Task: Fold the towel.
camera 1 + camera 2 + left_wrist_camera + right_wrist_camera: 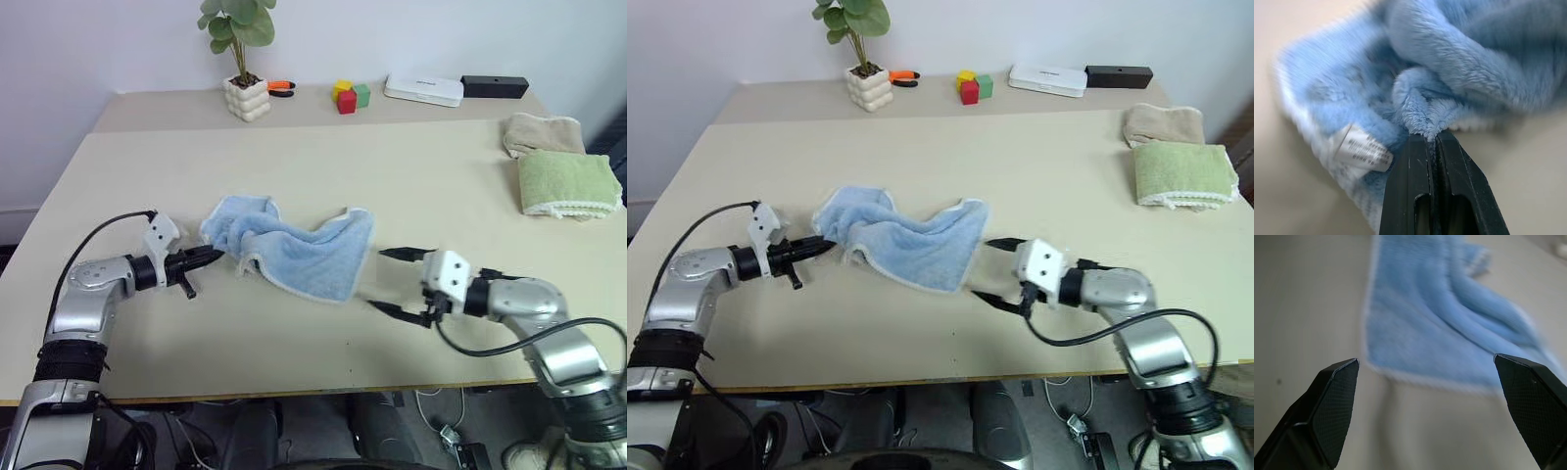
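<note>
We see the towel [294, 250] rumpled at mid-frame on the worktop [392, 166]. Our left gripper [208, 257] is clamped on its left corner, likely to lift it; the right gripper [395, 281] waits wide apart and empty just beside the right hem. The left wrist view adds the tag [1362, 152] (small, printed).

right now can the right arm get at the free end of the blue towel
Probably yes. The right gripper is open and faces the towel hem, apart from it, with only bare table between. The left gripper is shut on the opposite end, so it does not block the way.
</note>
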`<state>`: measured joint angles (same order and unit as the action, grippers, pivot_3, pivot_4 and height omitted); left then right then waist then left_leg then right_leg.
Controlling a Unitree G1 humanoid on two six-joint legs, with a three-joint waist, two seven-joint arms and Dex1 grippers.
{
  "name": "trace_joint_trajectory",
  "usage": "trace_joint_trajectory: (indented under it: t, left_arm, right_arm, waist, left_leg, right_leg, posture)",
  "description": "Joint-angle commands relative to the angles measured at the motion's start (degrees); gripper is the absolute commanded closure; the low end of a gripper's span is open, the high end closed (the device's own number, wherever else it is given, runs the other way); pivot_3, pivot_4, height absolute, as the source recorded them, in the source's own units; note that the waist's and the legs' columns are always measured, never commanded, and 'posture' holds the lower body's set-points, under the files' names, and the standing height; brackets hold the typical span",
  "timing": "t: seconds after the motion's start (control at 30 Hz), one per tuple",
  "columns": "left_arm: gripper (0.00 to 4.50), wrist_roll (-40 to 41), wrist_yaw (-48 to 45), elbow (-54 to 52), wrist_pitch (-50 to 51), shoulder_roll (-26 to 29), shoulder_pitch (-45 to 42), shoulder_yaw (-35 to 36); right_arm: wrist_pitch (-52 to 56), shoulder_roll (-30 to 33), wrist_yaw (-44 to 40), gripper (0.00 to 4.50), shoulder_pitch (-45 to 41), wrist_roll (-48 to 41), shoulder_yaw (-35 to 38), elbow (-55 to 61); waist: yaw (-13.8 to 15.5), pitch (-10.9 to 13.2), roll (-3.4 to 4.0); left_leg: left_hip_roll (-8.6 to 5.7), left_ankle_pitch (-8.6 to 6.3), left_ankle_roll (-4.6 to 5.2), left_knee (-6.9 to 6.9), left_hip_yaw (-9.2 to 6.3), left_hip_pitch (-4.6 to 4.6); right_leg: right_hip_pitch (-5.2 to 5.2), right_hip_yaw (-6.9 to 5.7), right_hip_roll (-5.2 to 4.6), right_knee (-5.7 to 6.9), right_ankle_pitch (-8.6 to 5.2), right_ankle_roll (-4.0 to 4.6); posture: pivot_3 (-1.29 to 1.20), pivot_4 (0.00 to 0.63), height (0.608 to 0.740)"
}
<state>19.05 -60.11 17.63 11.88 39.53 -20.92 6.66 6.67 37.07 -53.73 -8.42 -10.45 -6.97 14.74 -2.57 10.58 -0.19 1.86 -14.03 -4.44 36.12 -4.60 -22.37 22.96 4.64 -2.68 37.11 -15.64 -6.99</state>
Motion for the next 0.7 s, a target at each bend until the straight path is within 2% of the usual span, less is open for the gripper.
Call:
trace_joint_trajectory:
  t: [0.03,0.33,0.43,0.5,0.67,0.7]
  left_arm:
    - [4.48,1.92,1.09,-4.08,1.33,0.86,0.33,2.68]
    - [4.48,1.82,3.15,-8.36,1.88,0.41,2.49,3.15]
    - [4.5,1.57,3.68,-9.51,1.78,0.39,3.36,2.95]
    - [4.5,1.62,3.84,-10.07,1.91,0.42,3.74,3.05]
    - [4.5,1.83,4.31,-11.39,2.34,0.52,4.53,3.23]
    - [4.5,1.82,4.35,-11.47,2.28,0.47,4.65,3.23]
  right_arm:
    - [-1.78,-1.99,1.63,0.0,-1.58,3.31,-3.56,-1.09]
    - [-3.52,-4.1,1.8,0.0,-6.13,9.29,-9.85,-10.25]
    - [-2.41,-5.0,2.02,0.88,-8.24,9.62,-9.89,-14.55]
    - [-2.69,-4.84,1.79,1.77,-8.72,9.81,-10.06,-15.51]
    - [-3.04,-3.91,0.91,4.35,-9.05,10.11,-10.5,-16.09]
    - [-3.09,-3.88,0.91,4.47,-9.21,10.04,-10.34,-16.1]
  waist:
    - [0.16,0.03,-0.05]
    - [-0.06,0.12,-0.21]
    - [-0.11,0.11,-0.29]
    - [0.01,0.11,-0.3]
    - [0.15,0.11,-0.38]
    - [0.15,0.1,-0.39]
  left_leg:
    - [-0.01,0.0,0.0,0.0,0.0,-0.02]
    - [0.0,0.0,0.0,-0.03,-0.01,-0.02]
    - [0.01,0.0,0.0,-0.04,-0.01,0.02]
    - [0.01,0.0,0.0,-0.02,-0.01,0.02]
    - [0.0,0.0,0.0,0.0,-0.01,0.02]
    - [0.0,0.0,0.0,0.0,-0.01,0.02]
  right_leg:
    - [0.0,0.0,-0.02,-0.02,0.0,0.0]
    - [0.03,-0.02,0.01,-0.01,-0.01,0.01]
    - [0.02,-0.02,0.01,0.0,0.0,0.01]
    - [0.01,-0.01,0.01,0.01,0.0,0.01]
    - [-0.02,-0.02,-0.01,-0.01,0.0,0.01]
    - [-0.02,-0.02,-0.01,-0.01,0.0,0.01]
  posture:
    - [0.0,0.15,0.74]
    - [0.0,0.15,0.74]
    - [0.0,0.15,0.74]
    - [0.0,0.15,0.74]
    - [0.0,0.15,0.74]
    - [0.0,0.15,0.74]
